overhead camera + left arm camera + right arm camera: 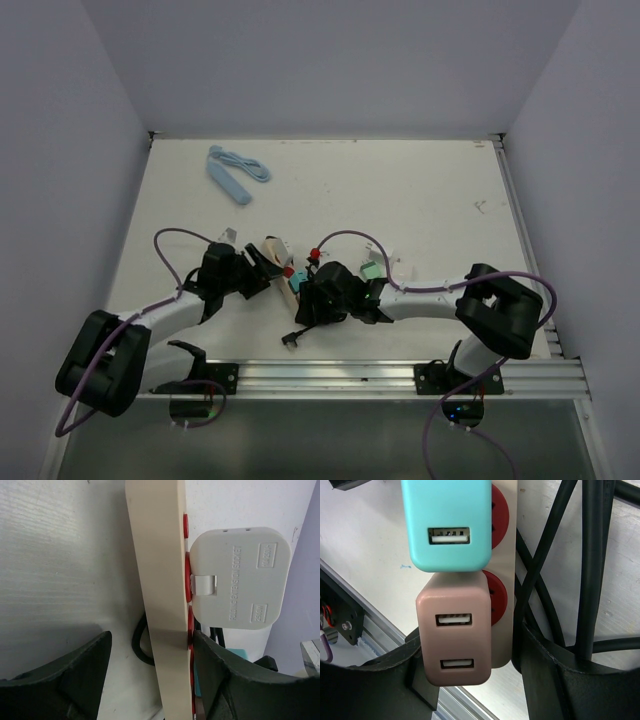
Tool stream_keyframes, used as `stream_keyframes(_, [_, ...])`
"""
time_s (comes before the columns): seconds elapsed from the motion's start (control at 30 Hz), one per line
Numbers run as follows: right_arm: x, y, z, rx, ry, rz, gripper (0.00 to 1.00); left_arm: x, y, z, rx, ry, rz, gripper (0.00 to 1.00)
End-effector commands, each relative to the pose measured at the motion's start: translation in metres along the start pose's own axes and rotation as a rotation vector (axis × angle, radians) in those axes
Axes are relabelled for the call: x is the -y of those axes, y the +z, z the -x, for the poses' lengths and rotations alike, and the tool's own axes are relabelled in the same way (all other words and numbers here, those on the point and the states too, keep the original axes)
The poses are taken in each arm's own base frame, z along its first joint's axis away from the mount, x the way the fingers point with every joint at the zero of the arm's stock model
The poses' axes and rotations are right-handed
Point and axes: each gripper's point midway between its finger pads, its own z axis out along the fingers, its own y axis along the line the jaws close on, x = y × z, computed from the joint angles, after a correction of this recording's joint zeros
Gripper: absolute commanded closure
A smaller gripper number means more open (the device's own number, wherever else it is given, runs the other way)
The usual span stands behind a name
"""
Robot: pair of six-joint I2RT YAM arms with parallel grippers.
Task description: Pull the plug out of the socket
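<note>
Plug [454,635], pink, seated in power strip [509,555] mid-table [400,200], between both grippers.
Visible from right wrist only: USB ports facing camera, teal plug [447,525] just beside, right gripper [475,645] clamped across plug and strip edge. From left wrist only: white plug [240,575], left gripper [152,640] open astride strip, one finger touching. From above: strip's long axis near-to-far, far end leaning left; plugs pointing right.

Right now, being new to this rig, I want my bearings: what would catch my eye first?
A beige power strip lies mid-table, a teal charger and a pink charger plugged in side by side. A white adapter sits further along it; a pale blue cable lies far left.
</note>
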Motion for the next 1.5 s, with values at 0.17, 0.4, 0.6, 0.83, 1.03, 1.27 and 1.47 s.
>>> stream_keyframes(0.17, [-0.024, 0.003, 0.001, -0.006, -0.003, 0.109, 1.0, 0.016, 0.011, 0.009, 0.049, 0.017, -0.052, 0.37])
stream_keyframes(0.4, [-0.026, 0.003, 0.0, -0.008, -0.001, 0.12, 1.0, 0.016, 0.017, 0.003, 0.034, -0.001, -0.058, 0.39])
stream_keyframes(0.6, [-0.029, 0.003, -0.001, -0.012, 0.001, 0.137, 1.0, 0.021, 0.022, -0.001, 0.023, -0.006, -0.079, 0.43])
stream_keyframes(0.83, [-0.028, 0.002, 0.0, -0.006, 0.002, 0.133, 1.0, 0.019, 0.022, -0.006, 0.017, -0.01, -0.085, 0.61])
stream_keyframes(1.03, [-0.027, -0.002, 0.002, 0.001, 0.004, 0.124, 0.93, 0.017, 0.019, -0.006, 0.025, -0.002, -0.088, 0.85])
stream_keyframes(1.27, [-0.035, -0.011, 0.008, 0.008, -0.009, 0.14, 0.37, 0.012, 0.018, -0.008, 0.02, 0.014, -0.068, 1.0])
stream_keyframes(1.47, [-0.041, -0.027, 0.019, 0.027, -0.035, 0.135, 0.05, 0.011, 0.015, -0.012, -0.001, 0.036, -0.063, 1.0])
